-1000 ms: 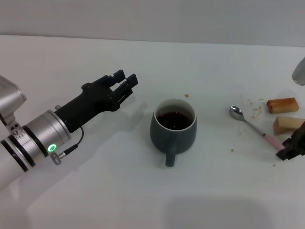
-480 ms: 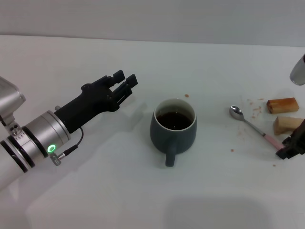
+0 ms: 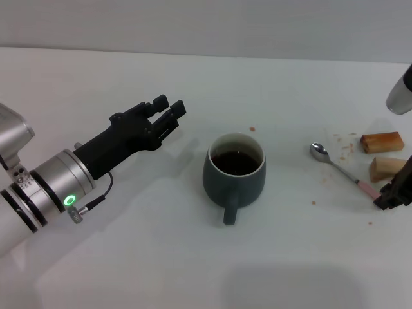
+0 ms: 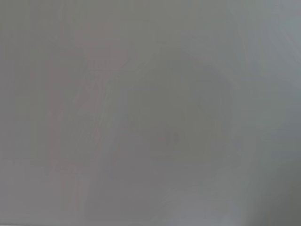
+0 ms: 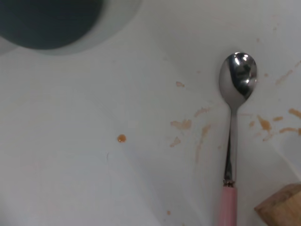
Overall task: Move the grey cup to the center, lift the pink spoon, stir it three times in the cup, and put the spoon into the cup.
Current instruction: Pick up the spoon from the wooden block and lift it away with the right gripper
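Note:
The grey cup (image 3: 235, 170) stands upright at the table's middle, with dark brown liquid inside and its handle toward me. Its edge shows in the right wrist view (image 5: 47, 21). The pink spoon (image 3: 341, 170) lies flat on the table to the cup's right, metal bowl toward the back and pink handle toward the front right. It also shows in the right wrist view (image 5: 230, 141). My right gripper (image 3: 394, 196) is at the right edge, at the end of the spoon's pink handle, partly out of view. My left gripper (image 3: 168, 114) hovers open and empty to the left of the cup.
Two tan wooden blocks (image 3: 382, 141) (image 3: 388, 168) lie just right of the spoon; one corner shows in the right wrist view (image 5: 282, 207). Small brown stains (image 5: 181, 125) dot the table around the spoon. The left wrist view shows only blank grey surface.
My right gripper has barely moved at the spoon's handle end. The cup, the spoon and my left arm have not moved.

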Tool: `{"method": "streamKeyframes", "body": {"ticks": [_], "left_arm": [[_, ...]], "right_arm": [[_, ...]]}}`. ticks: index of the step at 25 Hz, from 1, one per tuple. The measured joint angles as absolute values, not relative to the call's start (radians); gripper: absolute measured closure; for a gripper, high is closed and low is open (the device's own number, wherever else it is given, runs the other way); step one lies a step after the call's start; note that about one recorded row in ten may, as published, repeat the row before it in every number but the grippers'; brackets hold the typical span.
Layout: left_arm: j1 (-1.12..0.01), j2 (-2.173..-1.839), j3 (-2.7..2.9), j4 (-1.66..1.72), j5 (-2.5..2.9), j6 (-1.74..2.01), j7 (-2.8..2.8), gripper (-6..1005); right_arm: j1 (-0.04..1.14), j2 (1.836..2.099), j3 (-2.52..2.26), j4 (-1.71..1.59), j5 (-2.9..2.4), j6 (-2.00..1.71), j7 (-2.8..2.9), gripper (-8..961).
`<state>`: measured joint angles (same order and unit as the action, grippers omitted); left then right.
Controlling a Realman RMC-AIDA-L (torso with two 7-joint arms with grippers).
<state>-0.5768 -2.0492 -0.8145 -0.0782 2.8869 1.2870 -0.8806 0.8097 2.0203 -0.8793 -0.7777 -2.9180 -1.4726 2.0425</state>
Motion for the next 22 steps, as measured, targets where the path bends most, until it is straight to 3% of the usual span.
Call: {"method": "streamKeyframes", "body": {"ticks": [3, 8, 22], "left_arm": [[-0.577, -2.049, -0.814, -0.078, 2.887, 1.287, -0.881, 570], [-0.577, -2.049, -0.815, -0.078, 2.887, 1.287, -0.881, 570], [-0.577, -2.049, -0.815, -0.078, 2.887, 1.287, -0.88, 571]], "right_arm": [[0.812, 2.02, -0.884, -0.778, -2.918, -1.473, 2.043, 608], [0.813, 2.02, -0.89, -0.778, -2.917, -1.473, 2.043, 709], [0.817, 2.017, -0.899, -0.761, -2.917, -1.473, 2.043, 738]]}}
